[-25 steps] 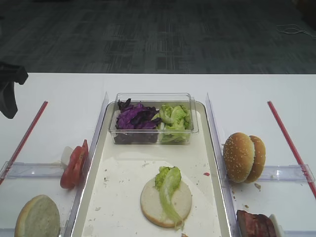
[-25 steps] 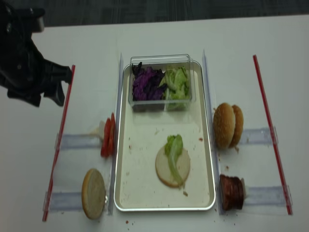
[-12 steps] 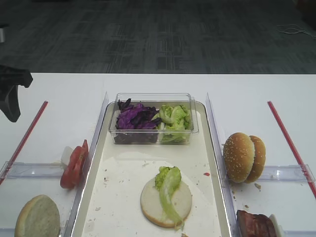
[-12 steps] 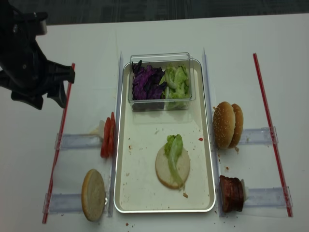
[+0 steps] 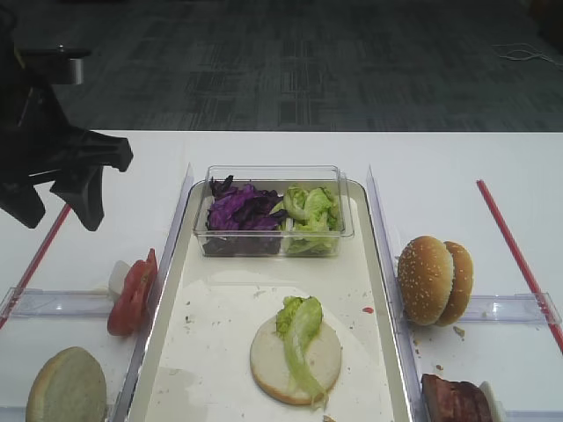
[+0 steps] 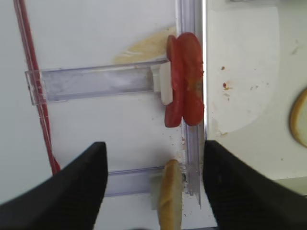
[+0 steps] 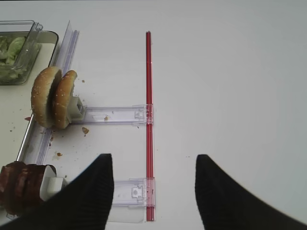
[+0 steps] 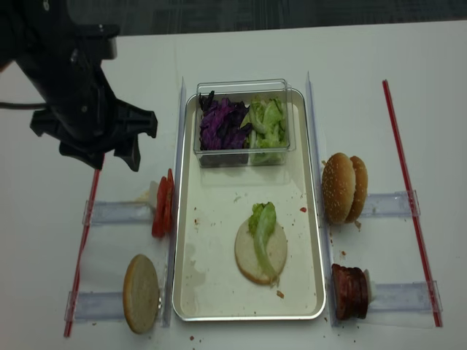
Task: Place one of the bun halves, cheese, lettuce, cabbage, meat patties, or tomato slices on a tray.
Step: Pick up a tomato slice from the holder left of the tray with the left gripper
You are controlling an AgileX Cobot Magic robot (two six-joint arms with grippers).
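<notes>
**Q:** Left wrist view, what do you have under you for this step?

**A:** The tomato slices (image 6: 184, 79) stand on edge in a clear holder on the bench, just outside the tray's (image 6: 204, 72) left rim. Judging from here, you are lining up on them. To do it well, centre the stack between your fingers, come down so the jaws close across the flat faces of one outer slice, and keep clear of the rim and the white stop behind the stack.

**Q:** And the jaws?

**A:** The left gripper (image 6: 153, 187) is part open and holds nothing; it hovers near the tomato slices beside the tray's left rim. The right gripper (image 7: 153, 191) is also part open and empty, over bare bench right of the meat patties (image 7: 19, 189). On the tray, a flat bun half (image 5: 295, 360) already carries lettuce (image 5: 299, 330).
</notes>
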